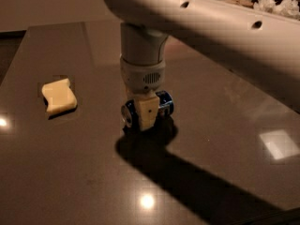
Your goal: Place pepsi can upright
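The pepsi can (165, 105) is dark blue and lies on its side on the dark table (93, 172), near the middle. Its silver end (127, 116) faces front left. My gripper (148, 115) comes straight down from the big white arm and straddles the can. One cream-coloured finger (146, 110) crosses the can's front side; the other finger is hidden behind the can. The gripper looks shut on the can, which rests at table level.
A pale yellow sponge (58, 96) lies on the table to the left of the can. A dark basket with white crumpled items (276, 3) stands at the far right back. The arm's shadow falls to the front right.
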Controlling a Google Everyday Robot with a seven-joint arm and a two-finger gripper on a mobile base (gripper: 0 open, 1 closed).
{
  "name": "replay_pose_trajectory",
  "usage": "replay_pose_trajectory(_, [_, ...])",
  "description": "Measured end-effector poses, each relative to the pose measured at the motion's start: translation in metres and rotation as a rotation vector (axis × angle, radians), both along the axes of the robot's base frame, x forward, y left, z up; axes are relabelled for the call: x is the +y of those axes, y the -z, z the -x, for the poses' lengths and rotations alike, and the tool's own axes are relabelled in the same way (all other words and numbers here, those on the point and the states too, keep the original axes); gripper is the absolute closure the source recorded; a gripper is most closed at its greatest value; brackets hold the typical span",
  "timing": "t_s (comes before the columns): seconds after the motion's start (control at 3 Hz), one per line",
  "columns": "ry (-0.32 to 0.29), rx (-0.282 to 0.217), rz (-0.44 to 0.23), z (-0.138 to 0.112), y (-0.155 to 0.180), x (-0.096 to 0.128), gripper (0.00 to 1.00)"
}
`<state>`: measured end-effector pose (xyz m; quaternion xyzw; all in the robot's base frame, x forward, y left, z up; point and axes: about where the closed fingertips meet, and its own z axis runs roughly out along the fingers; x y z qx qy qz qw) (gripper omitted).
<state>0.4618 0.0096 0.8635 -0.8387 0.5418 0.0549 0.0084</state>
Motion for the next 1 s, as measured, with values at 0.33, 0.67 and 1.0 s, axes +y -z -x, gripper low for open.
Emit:
replay_pose_trajectory(0.33, [0.061, 0.080, -0.170, -0.009, -0.033, 0.008, 1.00])
replay_pose_trajectory(0.67, [0.110, 0.143, -0.332, -0.015, -0.059, 0.018, 1.00])
replay_pose_trajectory(1.0, [0.212, 0.248, -0.533, -0.022, -0.074, 0.023, 1.00])
